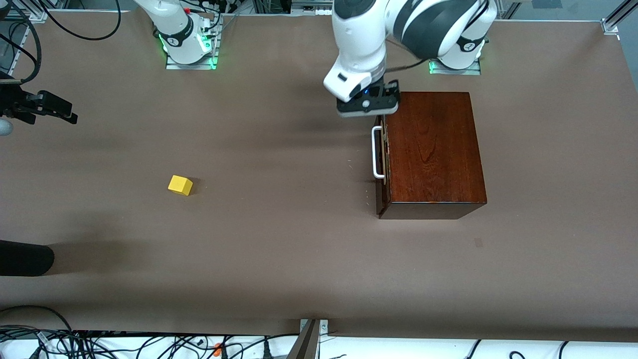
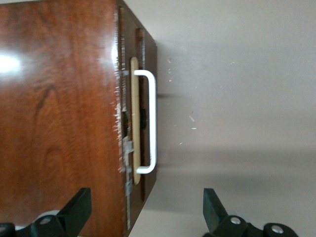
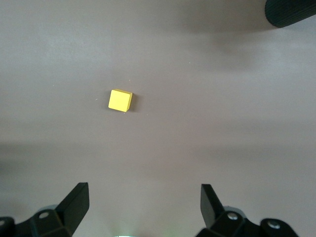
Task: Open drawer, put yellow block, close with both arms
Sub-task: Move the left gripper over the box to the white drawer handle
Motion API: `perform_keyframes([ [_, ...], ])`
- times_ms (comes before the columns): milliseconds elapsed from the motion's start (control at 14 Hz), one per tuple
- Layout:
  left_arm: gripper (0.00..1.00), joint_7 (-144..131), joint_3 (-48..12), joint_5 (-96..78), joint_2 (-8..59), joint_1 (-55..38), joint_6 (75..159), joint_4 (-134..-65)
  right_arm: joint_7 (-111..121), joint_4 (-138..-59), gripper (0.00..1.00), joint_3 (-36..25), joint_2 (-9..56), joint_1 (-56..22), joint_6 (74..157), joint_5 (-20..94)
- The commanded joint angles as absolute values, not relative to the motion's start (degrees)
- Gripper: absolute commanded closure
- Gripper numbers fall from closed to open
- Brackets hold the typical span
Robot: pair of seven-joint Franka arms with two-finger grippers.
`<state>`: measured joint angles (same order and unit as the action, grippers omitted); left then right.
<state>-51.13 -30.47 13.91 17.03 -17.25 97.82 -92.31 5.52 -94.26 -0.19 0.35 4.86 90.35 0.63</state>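
The open left gripper (image 2: 145,212) hovers over the shut drawer's handle (image 2: 150,121); the open right gripper (image 3: 144,207) hangs well to one side of the block (image 3: 120,100).

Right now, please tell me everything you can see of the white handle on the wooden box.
The white handle is a thin bar bent into a squared U shape with rounded corners; it looks like painted metal or plastic. Its two ends go into a light tan strip on the dark reddish-brown drawer front of the glossy wooden box, and the bar stands off from that front, running parallel to it. The drawer looks shut. The left hand hovers open above the end of the handle farther from the front camera. Nothing touches the handle.
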Motion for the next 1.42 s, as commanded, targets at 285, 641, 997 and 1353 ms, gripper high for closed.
perform_keyframes([
  [285, 0.00, -51.6, -30.3, 19.9, 25.0, -18.5, 100.4, -90.4, 5.1, -93.2, 0.00, 0.4, 0.7, 5.5, 89.3, 1.4],
  [641, 0.00, -54.1, -30.3, 24.6, 29.4, -18.7, 103.3, -92.2, 5.1, -93.2, 0.00, 0.4, 0.7, 5.5, 89.3, 1.4],
  [997, 0.00, -56.4, -30.1, 26.7, 30.8, -18.6, 106.8, -94.7, 5.1, -93.2, 0.00, 0.4, 0.7, 5.5, 89.3, 1.4],
  [1353, 0.00, -59.9, -30.1, 30.1, 33.0, -18.8, 106.8, -94.4, 5.2, -93.2, 0.00, 0.3, 0.7, 5.5, 89.2, 1.4],
])
